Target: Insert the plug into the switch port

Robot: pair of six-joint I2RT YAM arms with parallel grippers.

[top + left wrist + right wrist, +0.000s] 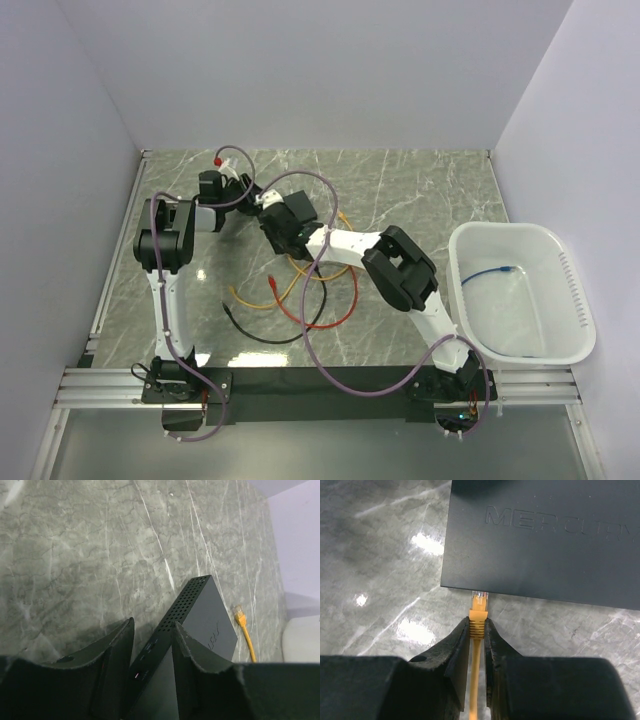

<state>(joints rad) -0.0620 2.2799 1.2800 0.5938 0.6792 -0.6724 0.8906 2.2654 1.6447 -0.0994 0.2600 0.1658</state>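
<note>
One ribbed, clear-tipped orange plug (479,611) faces the flat matte-black switch (545,545).

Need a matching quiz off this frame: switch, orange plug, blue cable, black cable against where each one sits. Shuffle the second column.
Things
1. switch
2. orange plug
3. blue cable
4. black cable

Places
A. lying in the white bin
B. between the fingers of the left end effector
C. loose on the table, ahead of the arm bases
D. pinched by the right end effector, tip at the switch's edge

Pairs: 1-B, 2-D, 3-A, 4-C
</note>
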